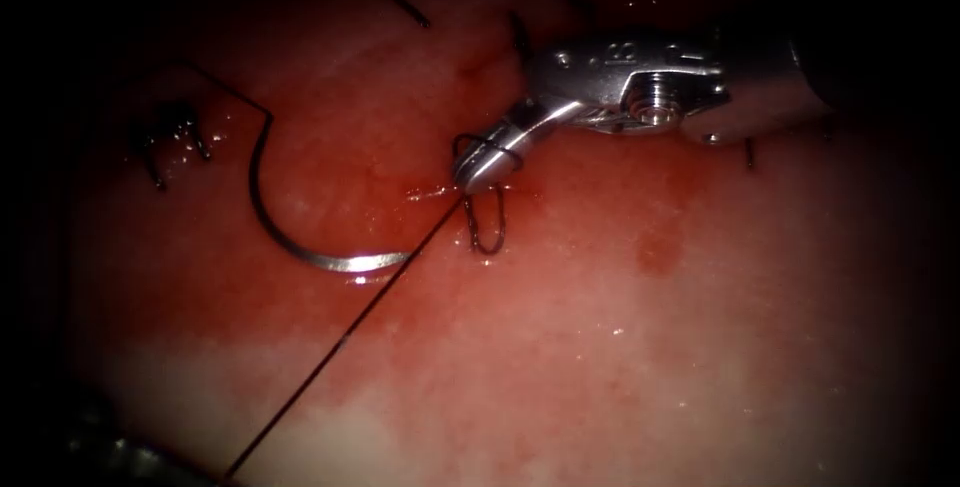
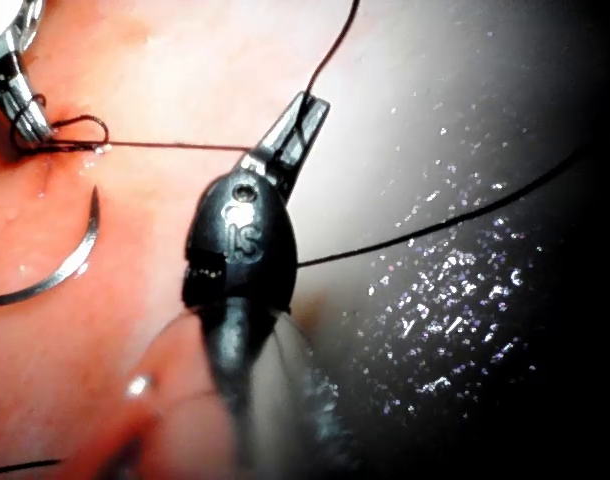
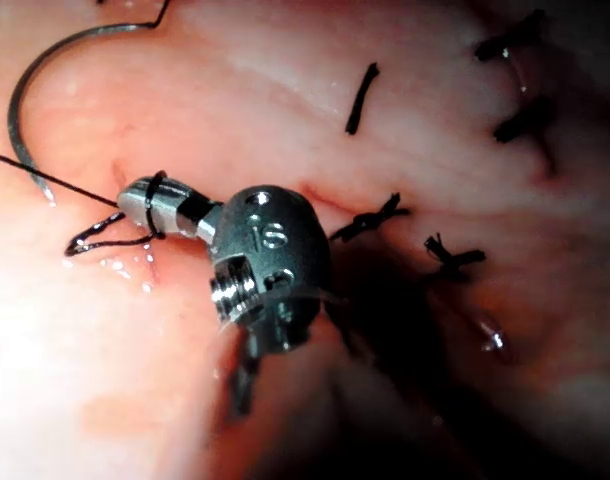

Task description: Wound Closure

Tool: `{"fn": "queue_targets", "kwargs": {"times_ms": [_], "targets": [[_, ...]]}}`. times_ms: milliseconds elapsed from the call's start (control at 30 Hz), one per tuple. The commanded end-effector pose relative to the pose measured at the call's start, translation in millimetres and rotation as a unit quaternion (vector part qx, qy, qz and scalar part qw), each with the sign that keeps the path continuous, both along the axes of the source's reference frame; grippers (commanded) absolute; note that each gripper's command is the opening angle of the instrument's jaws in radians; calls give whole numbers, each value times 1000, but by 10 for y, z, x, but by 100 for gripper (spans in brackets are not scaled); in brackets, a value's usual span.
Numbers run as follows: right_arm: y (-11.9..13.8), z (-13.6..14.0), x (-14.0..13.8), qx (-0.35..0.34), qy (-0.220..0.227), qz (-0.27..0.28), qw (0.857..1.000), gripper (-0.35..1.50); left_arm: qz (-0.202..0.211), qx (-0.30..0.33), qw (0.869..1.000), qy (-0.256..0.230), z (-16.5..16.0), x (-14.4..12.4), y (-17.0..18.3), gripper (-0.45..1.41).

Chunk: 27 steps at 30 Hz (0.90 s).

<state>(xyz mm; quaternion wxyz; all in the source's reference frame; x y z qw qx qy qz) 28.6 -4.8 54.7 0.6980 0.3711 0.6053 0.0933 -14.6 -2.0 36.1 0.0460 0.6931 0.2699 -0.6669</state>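
Needle (image 1: 300, 237) lies free on the tissue (image 1: 650, 347), left of the cut, at about 8 o'clock from the right claw (image 1: 480, 169); neither claw holds it. Right claw is closed, with thread (image 1: 340, 337) looped around its jaws and a small loop just below. Left claw (image 2: 295, 130) is clamped on the thread, which runs taut between both claws. Finished stitches (image 3: 375, 215) sit beside the right tool.

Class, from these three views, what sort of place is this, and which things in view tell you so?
Probably a bench for suturing practice. A slab of tissue carries tied stitches; a curved needle lies loose on it; the right tool has thread looped around it, and the left tool holds thread.
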Motion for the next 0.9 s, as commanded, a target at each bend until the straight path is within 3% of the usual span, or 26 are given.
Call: {"fn": "queue_targets", "kwargs": {"times_ms": [33, 333, 467, 633, 867, 900], "targets": [[-1, 10, 1, 0, -2, 4, 1000, -35, 12, 5, 1000, -6, -4, -6, -16, -45], [5, 18, -3, -4, -10, 16, 1000, -35, 59, 28, 998, -23, -5, -1, -25, -45], [5, 17, -3, -2, -10, 20, 1000, -35, 127, 83, 988, -31, 7, 10, -36, -45], [6, 17, 1, -1, -13, 25, 1000, -35, 270, 209, 939, -38, 32, 16, -72, -45], [15, 12, 7, 6, -18, 42, 999, -35, 301, 324, 893, 80, 38, 29, -80, -45], [17, 11, 8, 7, -23, 49, 999, -35, 311, 349, 877, 110, 44, 32, -84, -45]]}}
